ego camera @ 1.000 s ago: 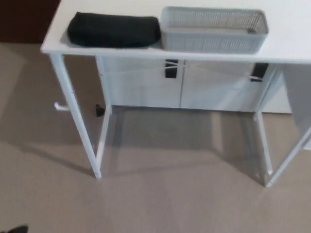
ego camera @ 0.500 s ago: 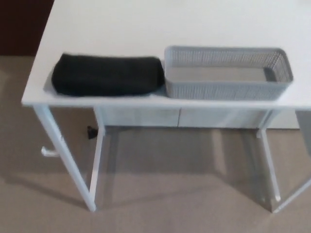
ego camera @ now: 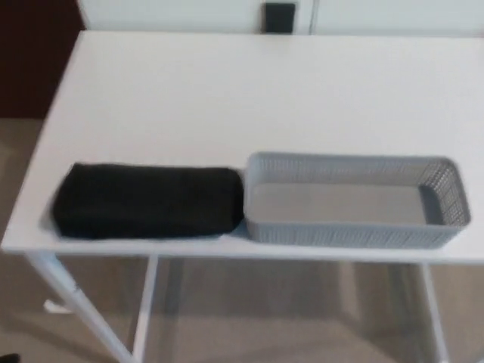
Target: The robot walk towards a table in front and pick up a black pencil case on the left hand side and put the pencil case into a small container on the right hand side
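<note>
We are looking down at more of the white table point(ego camera: 227, 91) now, so we are probably getting closer, with the black pencil case point(ego camera: 147, 201) lying by its front edge, touching the grey container point(ego camera: 352, 234), our hands not showing.

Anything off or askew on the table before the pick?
Nothing stands out. The black pencil case lies flat near the front edge of the white table, its right end close against the grey mesh container, which sits upright and empty. No spill or damage visible. Neither robot hand is in view.
</note>
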